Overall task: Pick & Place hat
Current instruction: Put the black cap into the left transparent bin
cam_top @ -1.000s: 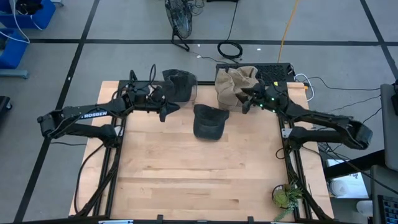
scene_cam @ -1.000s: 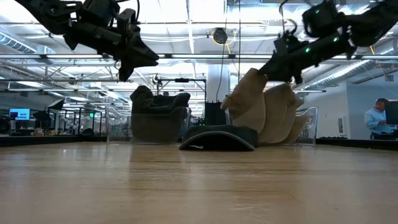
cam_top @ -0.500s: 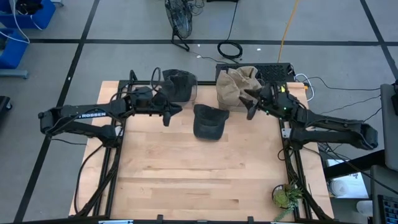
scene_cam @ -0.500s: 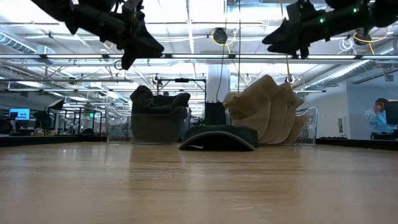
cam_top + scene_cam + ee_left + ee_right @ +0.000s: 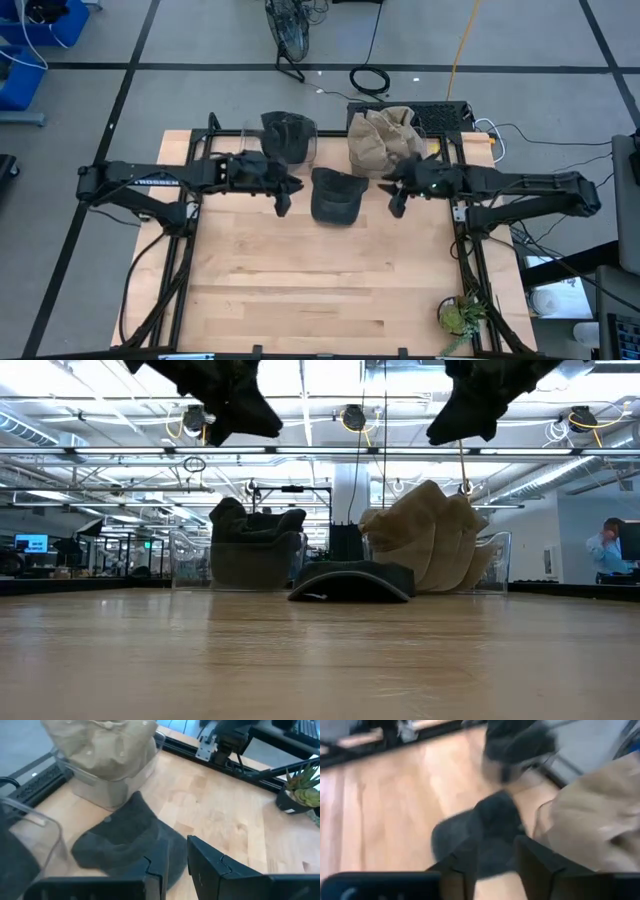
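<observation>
A dark hat (image 5: 337, 196) lies flat on the wooden table (image 5: 300, 290), toward its far side, just in front of two clear bins; it also shows in the low view (image 5: 350, 580) and in both wrist views (image 5: 125, 845) (image 5: 485, 830). My left gripper (image 5: 283, 195) hovers just left of the hat, high above the table (image 5: 262, 422). Its fingers are a little apart with nothing between them. My right gripper (image 5: 393, 195) hovers just right of the hat at about the same height (image 5: 445, 430), open and empty. Both point slantwise down toward the hat.
At the far edge, a clear bin of dark hats (image 5: 288, 135) stands beside a clear bin of tan hats (image 5: 380, 138). A small potted plant (image 5: 460, 315) sits at the near right corner. A person (image 5: 605, 550) stands in the room beyond the table.
Both grippers have risen and swung from the bins toward the near edge, ending on either side of the dark hat. The right one has come away from the tan hats, and the raised peak of one has sunk back into its bin. The dark hat has not moved.
</observation>
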Motion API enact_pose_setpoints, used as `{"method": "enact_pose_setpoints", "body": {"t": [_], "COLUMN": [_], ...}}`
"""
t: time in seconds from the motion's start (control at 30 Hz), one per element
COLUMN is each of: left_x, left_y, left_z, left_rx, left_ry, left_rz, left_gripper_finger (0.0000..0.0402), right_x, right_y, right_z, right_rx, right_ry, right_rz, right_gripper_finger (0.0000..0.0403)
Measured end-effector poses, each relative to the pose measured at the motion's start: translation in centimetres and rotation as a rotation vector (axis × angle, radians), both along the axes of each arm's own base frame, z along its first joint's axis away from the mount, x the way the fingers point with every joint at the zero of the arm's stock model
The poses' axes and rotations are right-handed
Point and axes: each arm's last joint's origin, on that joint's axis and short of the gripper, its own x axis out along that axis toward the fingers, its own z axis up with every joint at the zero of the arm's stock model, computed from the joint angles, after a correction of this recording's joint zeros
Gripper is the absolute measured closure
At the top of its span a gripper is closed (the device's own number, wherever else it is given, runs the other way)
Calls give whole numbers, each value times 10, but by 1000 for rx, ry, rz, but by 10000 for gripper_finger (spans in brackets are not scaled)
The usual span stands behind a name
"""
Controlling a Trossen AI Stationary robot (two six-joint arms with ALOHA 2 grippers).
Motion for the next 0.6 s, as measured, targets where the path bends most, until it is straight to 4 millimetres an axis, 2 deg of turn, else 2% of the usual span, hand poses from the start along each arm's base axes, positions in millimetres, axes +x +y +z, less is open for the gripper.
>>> {"method": "enact_pose_setpoints", "body": {"t": [0.23,0.43,0.6], "left_x": [26,39,44], "left_y": [-13,-28,-45], "left_z": [-9,-26,-36], "left_rx": [-106,-217,-275], "left_ry": [41,77,87], "left_rz": [59,94,164], "left_gripper_finger": [330,330,330], "right_x": [15,8,3], "right_y": [22,37,49], "right_z": [-22,-45,-51], "right_rx": [88,173,198], "right_ry": [194,424,494], "right_rz": [102,58,55], "right_gripper_finger": [393,395,400]}}
